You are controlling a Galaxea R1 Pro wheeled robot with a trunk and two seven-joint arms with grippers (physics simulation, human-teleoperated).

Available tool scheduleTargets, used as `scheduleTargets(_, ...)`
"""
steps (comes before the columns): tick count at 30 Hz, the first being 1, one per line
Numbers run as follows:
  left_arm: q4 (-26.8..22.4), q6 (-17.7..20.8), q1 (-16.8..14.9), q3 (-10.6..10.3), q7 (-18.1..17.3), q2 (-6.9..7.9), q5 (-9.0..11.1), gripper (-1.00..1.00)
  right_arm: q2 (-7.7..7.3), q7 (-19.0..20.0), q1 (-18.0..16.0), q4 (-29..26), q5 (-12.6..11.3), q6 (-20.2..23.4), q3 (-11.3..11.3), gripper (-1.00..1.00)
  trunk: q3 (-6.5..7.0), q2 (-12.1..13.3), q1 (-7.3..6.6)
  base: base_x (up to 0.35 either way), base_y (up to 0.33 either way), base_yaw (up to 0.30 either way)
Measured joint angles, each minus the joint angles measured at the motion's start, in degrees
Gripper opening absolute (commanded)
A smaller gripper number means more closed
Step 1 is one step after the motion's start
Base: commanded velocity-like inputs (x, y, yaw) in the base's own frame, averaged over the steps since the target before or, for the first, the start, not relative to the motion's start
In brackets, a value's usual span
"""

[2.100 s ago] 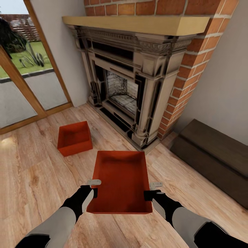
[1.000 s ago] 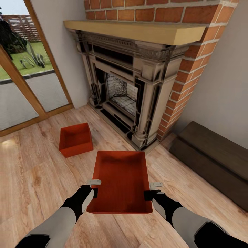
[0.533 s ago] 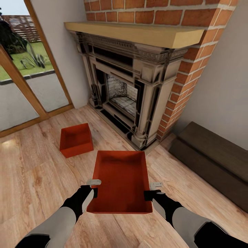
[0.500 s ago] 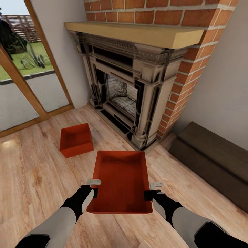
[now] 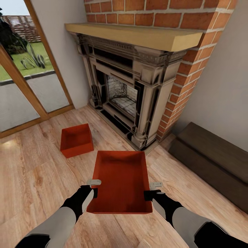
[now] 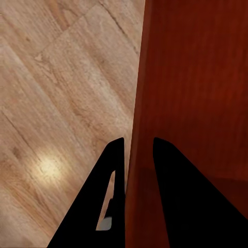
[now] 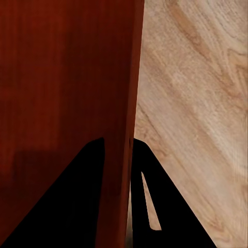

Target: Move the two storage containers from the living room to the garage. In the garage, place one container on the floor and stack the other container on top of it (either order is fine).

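I hold one orange-red storage container (image 5: 120,179) level above the light wood-plank floor of the living room, long side pointing away from me. My left gripper (image 5: 93,187) is shut on its left wall (image 6: 135,155). My right gripper (image 5: 151,190) is shut on its right wall (image 7: 129,144). In each wrist view one black finger sits inside the box and one outside. The second storage container (image 5: 76,140) rests on the planks ahead and to the left, near the fireplace base.
An ornate fireplace (image 5: 127,89) with red brick stands straight ahead. Glass doors (image 5: 24,69) fill the left wall. A dark brown chest (image 5: 213,162) lies against the beige wall at right. Open plank floor (image 5: 31,186) lies to the left.
The whole view has drifted slightly, with the fireplace and the floor container sliding a little right and down in frame. The held container and both grippers keep the same pose.
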Motion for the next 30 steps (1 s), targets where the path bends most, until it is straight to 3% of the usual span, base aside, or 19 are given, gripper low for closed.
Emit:
scheduleTargets(26,0.0,0.0,0.0,0.0,0.0,0.0,0.0,-1.0,-0.02,0.0,0.0,0.0,0.0,0.0,0.1,-1.0,4.68,10.5,-5.72,0.0,0.0,0.0)
scheduleTargets(30,0.0,0.0,0.0,0.0,0.0,0.0,0.0,-1.0,-0.01,0.0,0.0,0.0,0.0,0.0,0.0,-1.0,4.69,10.5,-5.72,0.0,0.0,0.0)
